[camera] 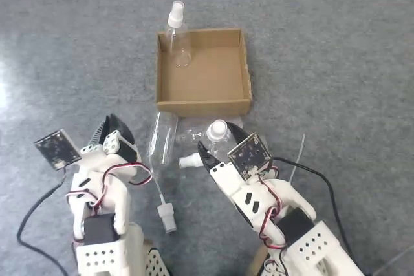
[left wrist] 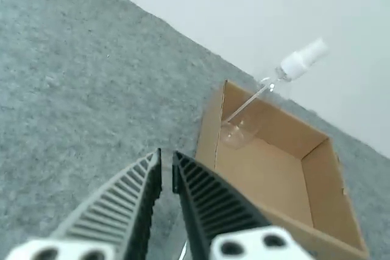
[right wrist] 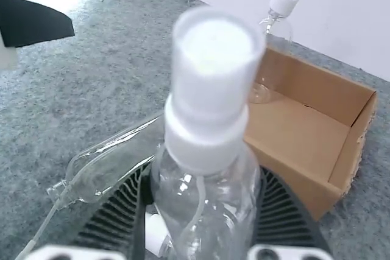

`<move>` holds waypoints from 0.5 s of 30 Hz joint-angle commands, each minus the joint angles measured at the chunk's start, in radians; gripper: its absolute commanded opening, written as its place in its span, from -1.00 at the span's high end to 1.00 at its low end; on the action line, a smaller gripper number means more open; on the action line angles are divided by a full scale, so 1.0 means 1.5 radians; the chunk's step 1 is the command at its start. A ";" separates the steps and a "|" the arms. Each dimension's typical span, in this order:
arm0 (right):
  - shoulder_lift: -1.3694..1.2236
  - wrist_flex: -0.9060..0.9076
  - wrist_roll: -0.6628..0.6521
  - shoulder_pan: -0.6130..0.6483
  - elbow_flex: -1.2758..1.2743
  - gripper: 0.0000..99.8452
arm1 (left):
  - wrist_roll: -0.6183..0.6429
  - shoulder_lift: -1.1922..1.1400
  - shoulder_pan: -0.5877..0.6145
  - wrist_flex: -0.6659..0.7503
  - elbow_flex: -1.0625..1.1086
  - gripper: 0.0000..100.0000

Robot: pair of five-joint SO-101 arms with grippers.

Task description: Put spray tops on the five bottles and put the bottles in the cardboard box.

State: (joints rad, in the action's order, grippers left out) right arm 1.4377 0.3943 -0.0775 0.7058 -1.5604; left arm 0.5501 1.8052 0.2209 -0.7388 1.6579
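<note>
My right gripper (right wrist: 204, 211) is shut on an upright clear bottle (right wrist: 204, 193) that wears a white spray top (right wrist: 210, 83); the high view shows this bottle (camera: 217, 138) just in front of the cardboard box (camera: 240, 69). Another capped bottle (camera: 178, 37) stands in the box's far left corner, its capped top (left wrist: 298, 62) also in the left wrist view. An uncapped bottle (camera: 162, 137) lies on the carpet before the box. My left gripper (left wrist: 166, 162) is shut and holds nothing, left of that lying bottle.
A loose spray top with its tube (camera: 167, 214) lies between the arms. A second loose spray top (camera: 189, 161) lies by the right gripper. A thin tube (camera: 294, 159) rests on the carpet to the right. Grey carpet (camera: 336, 63) surrounds the box.
</note>
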 commanded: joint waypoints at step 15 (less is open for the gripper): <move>0.004 0.157 0.055 -0.008 0.268 0.78 | -0.004 0.011 0.041 0.025 -0.011 0.97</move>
State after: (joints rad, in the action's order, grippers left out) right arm 1.4362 0.6245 -0.0054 0.7027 -1.2490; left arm 0.5501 1.8052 0.2746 -0.7311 1.6579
